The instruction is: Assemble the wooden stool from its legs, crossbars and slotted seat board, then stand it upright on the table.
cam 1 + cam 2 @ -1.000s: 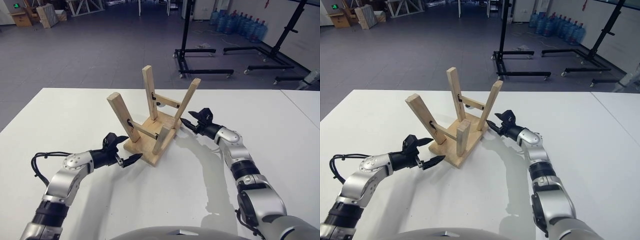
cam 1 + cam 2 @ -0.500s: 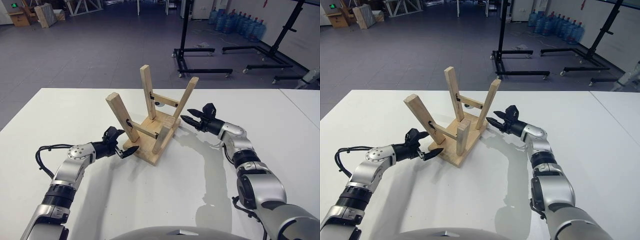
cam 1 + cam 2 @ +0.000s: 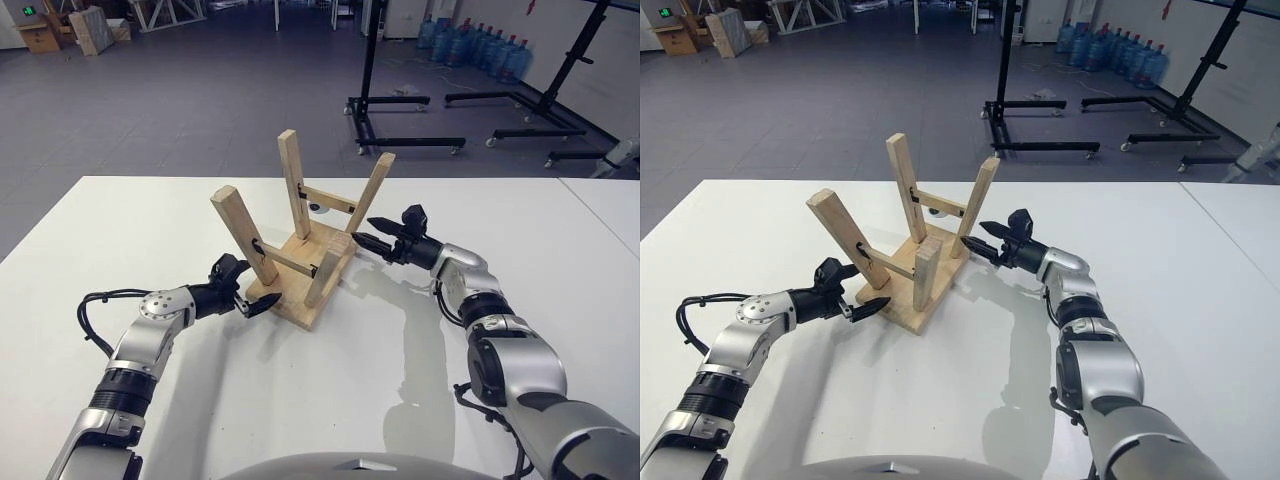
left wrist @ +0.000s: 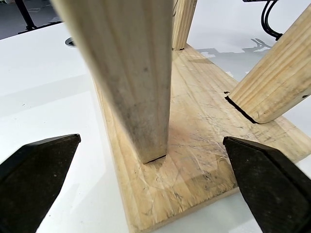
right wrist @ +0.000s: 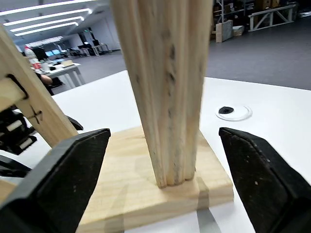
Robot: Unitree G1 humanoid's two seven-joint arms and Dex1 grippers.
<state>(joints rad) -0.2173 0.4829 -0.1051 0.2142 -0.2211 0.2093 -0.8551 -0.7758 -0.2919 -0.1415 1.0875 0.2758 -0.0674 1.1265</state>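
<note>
Wooden stool [image 3: 300, 262] sits assembled but inverted on the bench [image 3: 120, 230], legs up, and I've brought my left claw [image 3: 256, 287] and right claw [image 3: 362, 232] closer to its opposite sides, both spread open facing a leg, seemingly ready for flipping.

- The wooden stool [image 3: 300, 250] is upside down on the white table [image 3: 150, 220]: seat board [image 3: 296, 306] lying flat, four legs poking up, crossbars slotted between them.
- My left gripper [image 3: 252, 290] is low, right by the board's near-left corner. Fingers are spread, and I can't tell if they touch it.
- My right gripper [image 3: 366, 232] is just beside the right-hand leg [image 3: 373, 192], also spread.
</note>
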